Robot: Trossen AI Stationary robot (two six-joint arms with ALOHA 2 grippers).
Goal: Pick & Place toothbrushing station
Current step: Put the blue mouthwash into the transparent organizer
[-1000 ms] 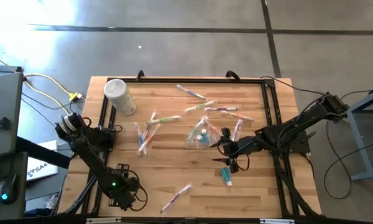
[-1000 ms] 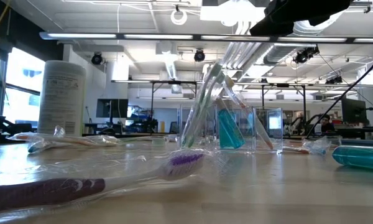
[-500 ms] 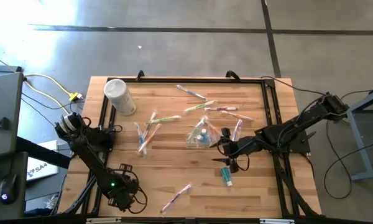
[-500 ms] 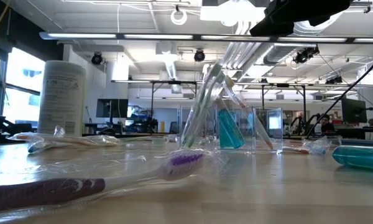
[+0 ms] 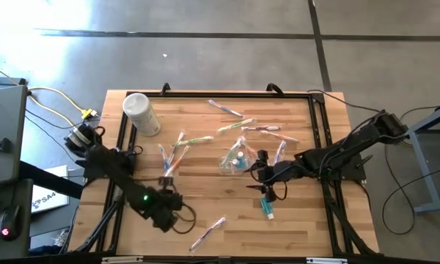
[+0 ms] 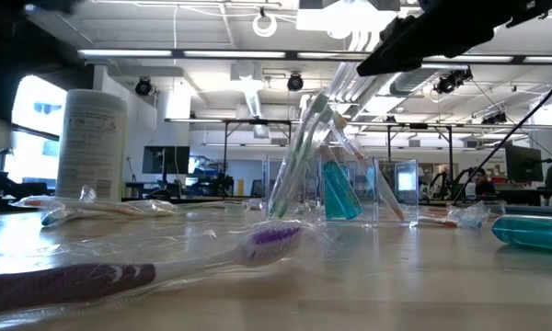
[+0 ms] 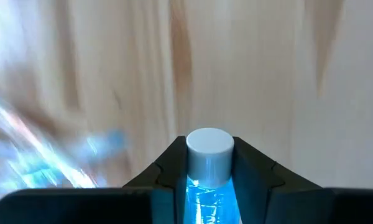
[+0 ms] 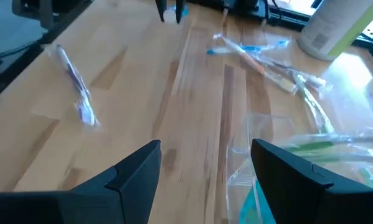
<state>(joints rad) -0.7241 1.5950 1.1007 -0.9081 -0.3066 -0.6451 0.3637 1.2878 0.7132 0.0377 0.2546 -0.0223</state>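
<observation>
Here, clear toothbrushing station (image 5: 235,160) holding toothbrushes, left pincer (image 7: 209,163) gripping blue tube (image 7: 209,174), right pincer (image 8: 202,163) open.

The bench (image 5: 293,220) was pale, smooth butcher-block wood with a slight sheen. The toothbrushing station (image 5: 235,160) looked like glossy clear plastic, and the toothbrushes (image 5: 207,233) lay in crinkly transparent wrappers.

The left tool (image 5: 177,214) is gripping a small blue tube (image 7: 206,180); the right tool (image 8: 205,163) is hanging spread wide.
</observation>
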